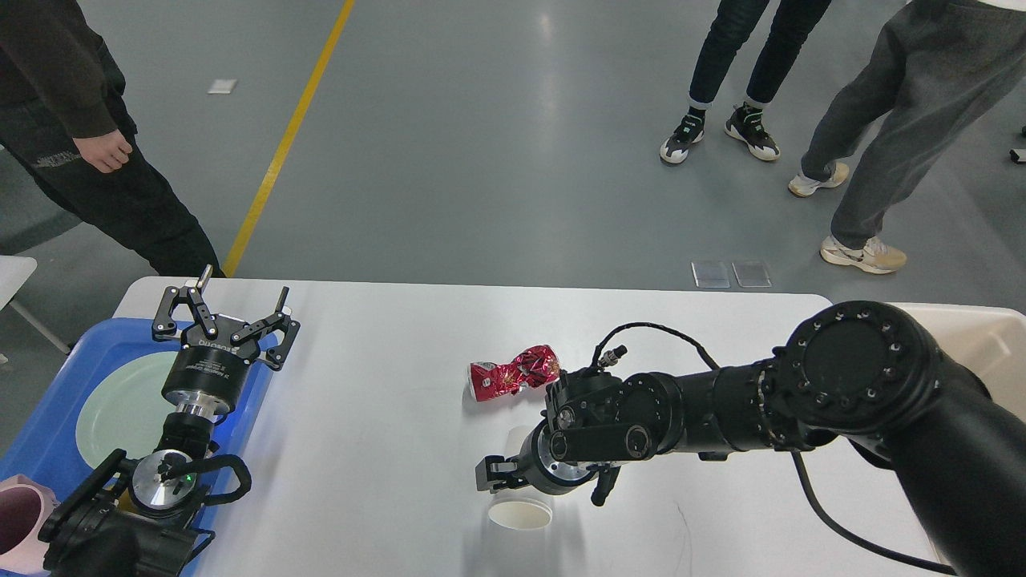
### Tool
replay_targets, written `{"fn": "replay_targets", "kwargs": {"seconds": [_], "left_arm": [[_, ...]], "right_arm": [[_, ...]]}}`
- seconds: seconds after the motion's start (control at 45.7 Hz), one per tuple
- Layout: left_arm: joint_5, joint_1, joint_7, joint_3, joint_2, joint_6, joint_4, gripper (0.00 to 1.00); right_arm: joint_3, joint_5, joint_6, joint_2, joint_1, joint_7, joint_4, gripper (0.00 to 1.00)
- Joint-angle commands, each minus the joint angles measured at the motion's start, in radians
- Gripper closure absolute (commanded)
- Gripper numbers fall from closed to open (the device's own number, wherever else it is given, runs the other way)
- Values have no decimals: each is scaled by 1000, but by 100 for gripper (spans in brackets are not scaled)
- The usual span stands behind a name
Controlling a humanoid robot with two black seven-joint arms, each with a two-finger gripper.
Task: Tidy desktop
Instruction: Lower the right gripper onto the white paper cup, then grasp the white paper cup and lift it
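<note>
The white surface (385,417) fills the lower view, bearing a crumpled red wrapper (515,373) and a white paper cup (519,506). The right end effector (490,473) grips the cup. The left end effector (228,308) is spread wide above a blue tray (48,425).

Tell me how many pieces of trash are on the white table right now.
2: a crumpled red wrapper mid-desktop, and a white paper cup lying nearer me, partly under the right gripper. More may be hidden behind the arms.
</note>
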Motion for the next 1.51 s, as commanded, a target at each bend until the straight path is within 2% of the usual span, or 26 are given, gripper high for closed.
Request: {"fn": "replay_targets", "kwargs": {"seconds": [0.0,0.044,0.109,0.197,0.284,0.35,0.503,0.766,1.006,1.247,1.488], "left_arm": [[0,0,0,0,1,0,0,4],[0,0,0,-1,1,0,0,4],[0,0,0,0,1,0,0,4],[0,0,0,-1,1,0,0,4],[0,0,0,0,1,0,0,4],[0,0,0,0,1,0,0,4],[0,0,0,0,1,0,0,4],[0,0,0,-1,1,0,-1,4],[0,0,1,0,1,0,-1,4],[0,0,1,0,1,0,-1,4],[0,0,0,0,1,0,0,4]], "right_arm": [[-1,-5,-1,-4,-25,-2,-15,10],[-1,-5,-1,-4,-34,-2,-21,16],[-4,-5,-1,-4,-44,-5,-21,33],[-6,-5,-1,-5,-57,-22,-23,50],[-4,-5,-1,-7,-59,-43,-21,63],[-4,-5,-1,-11,-61,-45,-21,71],[2,-2,-1,-48,-58,-43,-12,99],[0,27,15,-129,14,-46,54,100],[-122,194,75,-214,241,-45,209,100],[-346,433,273,-329,573,-34,373,100],[-556,541,387,-432,904,-25,563,100]]}}
